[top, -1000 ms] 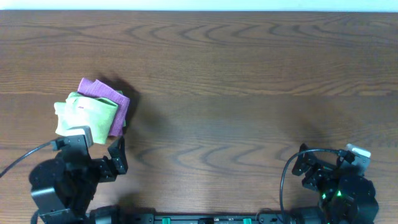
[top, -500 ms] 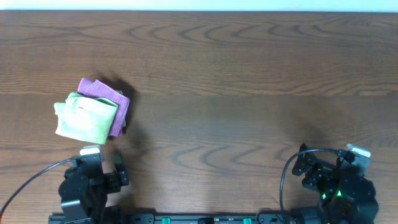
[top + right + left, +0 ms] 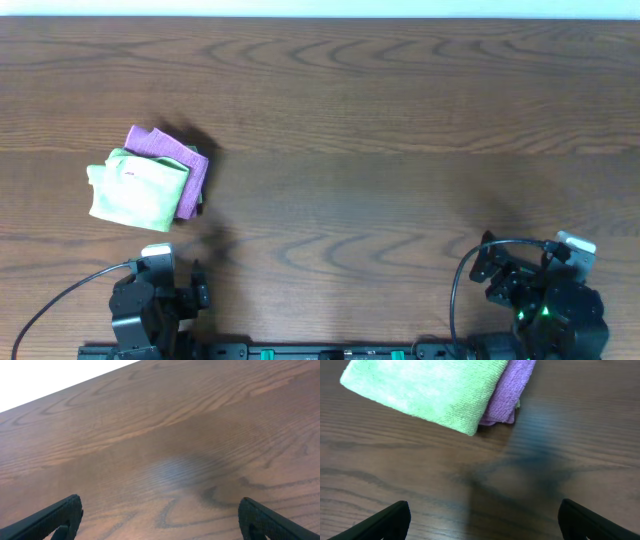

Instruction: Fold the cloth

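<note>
Dark wood-grain table (image 3: pixel 400 120) bears 2 folded cloths, green cloth (image 3: pixel 138 190) atop purple cloth (image 3: pixel 170 148). Both left gripper (image 3: pixel 485 520) and right gripper (image 3: pixel 160 517) stand spread wide, holding nothing.

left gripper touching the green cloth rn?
Apart. The left wrist view shows a strip of bare table between the open left gripper and the green cloth; the overhead view shows the same gap.

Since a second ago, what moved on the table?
The left gripper pulled back from the green cloth toward the robot's base, jaws open and empty. The green cloth, the purple cloth partly under it and the right gripper stayed put.
</note>
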